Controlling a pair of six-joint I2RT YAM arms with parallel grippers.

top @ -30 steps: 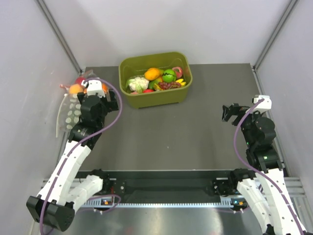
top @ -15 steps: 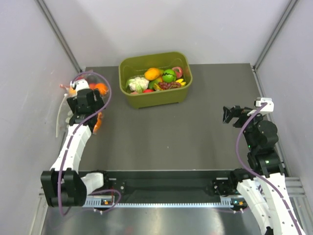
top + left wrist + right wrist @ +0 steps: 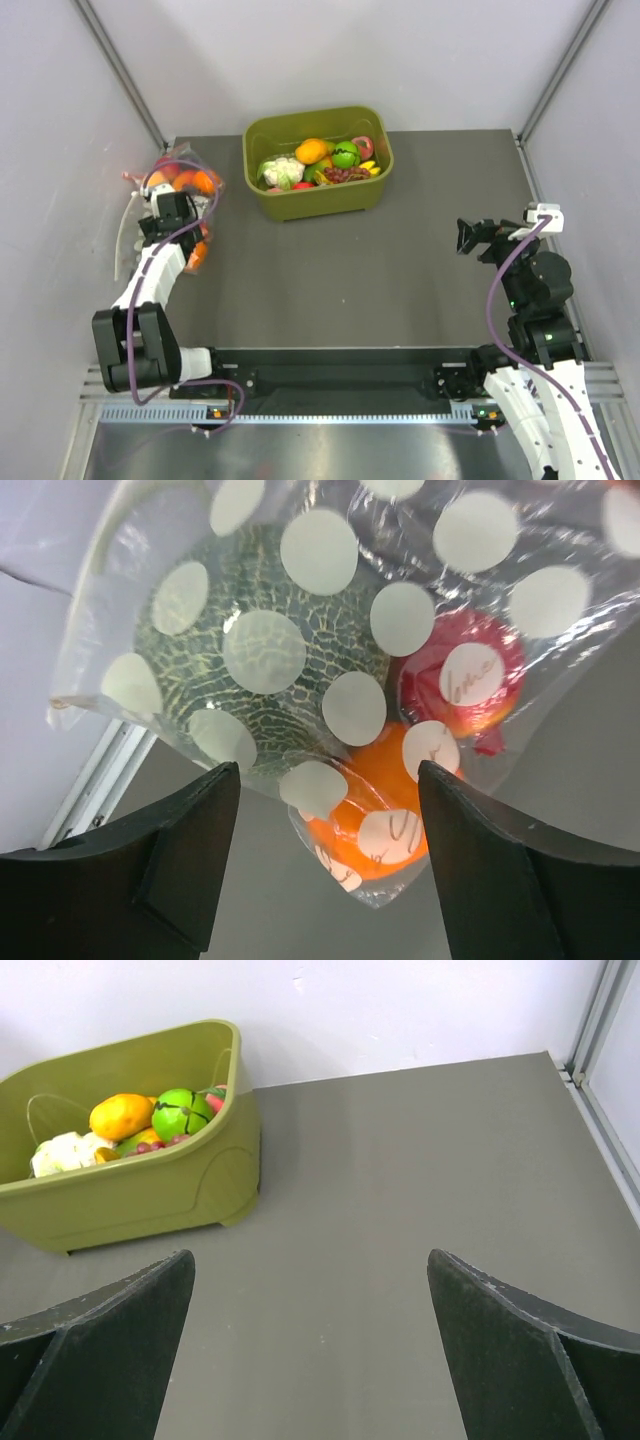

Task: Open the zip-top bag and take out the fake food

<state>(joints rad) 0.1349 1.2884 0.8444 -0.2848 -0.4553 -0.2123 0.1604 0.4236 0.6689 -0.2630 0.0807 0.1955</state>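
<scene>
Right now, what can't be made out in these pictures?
- Whether the zip-top bag is open or sealed: its edges run off the left wrist view's frame, and it is too small in the top view.
- Whether the left fingers touch the bag: unclear in the left wrist view.
- Lower toys in the green tub: hidden by its wall in the right wrist view.

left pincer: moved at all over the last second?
Yes. In the top view the left pincer has shifted left, away from the green tub and toward the left wall.
</scene>
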